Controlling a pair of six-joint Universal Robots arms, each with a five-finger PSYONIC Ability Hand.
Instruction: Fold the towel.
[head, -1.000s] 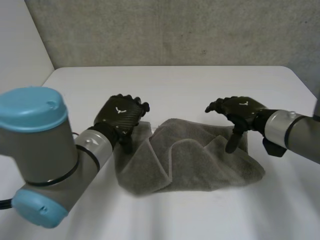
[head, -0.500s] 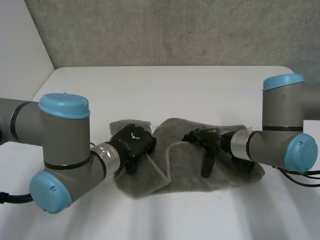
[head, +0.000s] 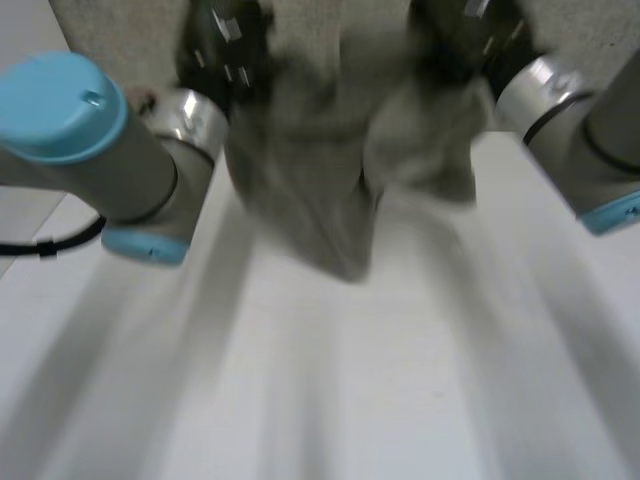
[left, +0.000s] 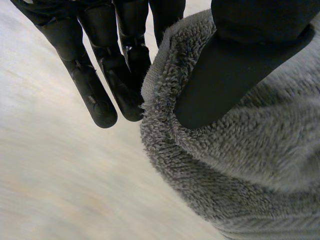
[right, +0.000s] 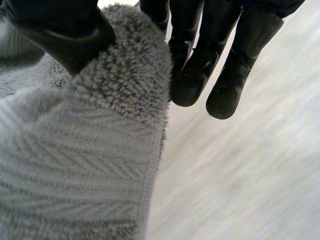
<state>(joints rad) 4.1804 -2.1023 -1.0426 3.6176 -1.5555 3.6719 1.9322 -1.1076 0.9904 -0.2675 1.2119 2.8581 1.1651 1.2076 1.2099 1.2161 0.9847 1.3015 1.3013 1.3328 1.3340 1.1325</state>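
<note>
Towel (head: 335, 180) hangs above the tabletop (head: 350, 400), pinched in the fingers of left hand (head: 225, 50) and right hand (head: 465, 35); level, evenly taut grips should lay it flat.

The towel (head: 330, 180) is grey all over and fuzzy. Near its edge runs a band (right: 80, 165) of grey zigzag lines with plain grey stripes beside them. The left hand (head: 225, 45) is black, and the right hand (head: 465, 35) is black too. The arms (head: 130, 185) are grey with shiny silver wrists, and their caps (head: 60, 105) are light blue. The table (head: 330, 400) is white. The far wall (head: 110, 25) is grey.
</note>
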